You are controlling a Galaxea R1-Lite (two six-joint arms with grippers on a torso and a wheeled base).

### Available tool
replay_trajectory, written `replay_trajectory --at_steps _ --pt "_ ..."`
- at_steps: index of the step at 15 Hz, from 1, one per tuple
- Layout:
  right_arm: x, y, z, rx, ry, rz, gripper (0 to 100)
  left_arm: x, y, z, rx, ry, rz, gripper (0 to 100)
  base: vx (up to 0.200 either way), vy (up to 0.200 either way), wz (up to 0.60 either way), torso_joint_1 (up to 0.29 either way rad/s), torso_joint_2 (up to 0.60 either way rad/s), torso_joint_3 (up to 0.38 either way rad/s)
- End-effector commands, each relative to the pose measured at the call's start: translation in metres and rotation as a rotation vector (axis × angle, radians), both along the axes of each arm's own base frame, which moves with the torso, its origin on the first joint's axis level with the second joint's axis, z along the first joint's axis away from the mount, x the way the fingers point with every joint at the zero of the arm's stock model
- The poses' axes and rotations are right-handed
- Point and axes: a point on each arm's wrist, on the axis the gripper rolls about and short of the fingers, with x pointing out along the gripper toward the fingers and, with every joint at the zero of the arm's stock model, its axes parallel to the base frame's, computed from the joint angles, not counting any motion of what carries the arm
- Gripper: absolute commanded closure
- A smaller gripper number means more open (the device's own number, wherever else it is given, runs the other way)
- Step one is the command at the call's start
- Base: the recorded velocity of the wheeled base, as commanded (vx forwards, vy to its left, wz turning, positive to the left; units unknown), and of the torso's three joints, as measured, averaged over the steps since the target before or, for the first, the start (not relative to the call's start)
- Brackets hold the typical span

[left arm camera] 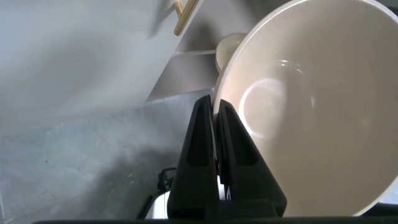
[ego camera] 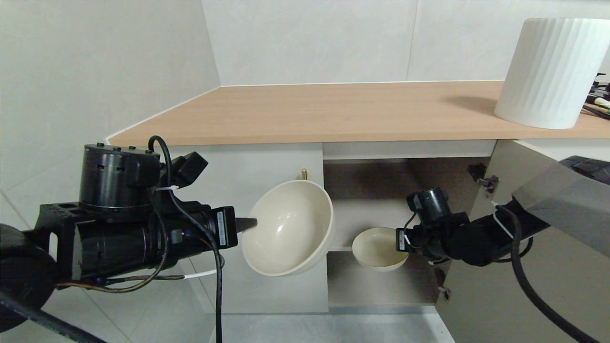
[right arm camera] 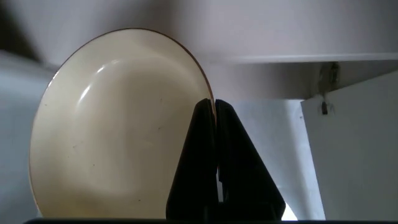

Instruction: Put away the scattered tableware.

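Both tools (ego camera: 251, 222) (ego camera: 399, 240) pinch their bowls' (ego camera: 293, 233) (ego camera: 376, 248) rims.

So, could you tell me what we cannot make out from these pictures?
- Head view: the dark items beside the white container, cut off by the edge and partly hidden behind it.
- Head view: whether the small bowl rests on anything inside the cabinet; the bowl and the right gripper hide the contact.
- Left wrist view: the large bowl has its far rim cut off by the edge; the left gripper covers the pinched spot.
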Motion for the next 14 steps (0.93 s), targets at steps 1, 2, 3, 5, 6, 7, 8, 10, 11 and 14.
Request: replay_trajectory --at_steps 1,2,3,5,6,7,8,10,11,14 --pt "0.008 0.000 -0.020 -0.011 0.006 -0.029 100 0.000 0.000 0.000 0.000 0.002 0.000 100 0.000 0.000 0.00 0.000 0.00 0.000" --pt "0.012 0.001 -0.023 -0.007 -0.009 -0.047 100 0.000 0.000 0.000 0.000 0.000 0.000 100 0.000 0.000 0.00 0.000 0.00 0.000" --pt "0.015 0.000 -0.025 -0.005 -0.020 -0.064 100 0.000 0.000 0.000 0.000 0.000 0.000 100 0.000 0.000 0.00 0.000 0.00 0.000" --pt "0.025 0.002 -0.033 0.015 -0.027 -0.100 100 0.001 0.000 -0.001 0.001 0.003 0.000 100 0.000 0.000 0.00 0.000 0.00 0.000" --pt "0.029 0.003 -0.036 0.026 -0.032 -0.119 100 0.000 0.000 -0.001 0.002 0.004 0.000 100 0.000 0.000 0.00 0.000 0.00 0.000" --pt "0.036 -0.001 -0.042 0.019 -0.035 -0.145 100 0.000 0.000 -0.002 0.002 0.006 0.000 100 0.000 0.000 0.00 0.000 0.00 0.000" --pt "0.043 -0.004 -0.043 0.011 -0.050 -0.174 100 0.000 0.000 -0.002 0.002 0.006 0.000 100 0.000 0.000 0.00 0.000 0.00 0.000" --pt "0.055 -0.011 -0.049 0.002 -0.068 -0.216 100 0.001 0.000 -0.002 0.003 0.009 0.000 100 0.000 0.000 0.00 0.000 0.00 0.000" --pt "0.061 -0.012 -0.052 -0.002 -0.077 -0.231 100 0.001 0.000 -0.003 0.004 0.010 0.000 100 0.000 0.000 0.00 0.000 0.00 0.000" --pt "0.072 -0.014 -0.061 -0.011 -0.088 -0.247 100 0.002 -0.001 -0.005 0.007 0.017 0.000 100 0.000 0.000 0.00 0.000 0.00 0.000"
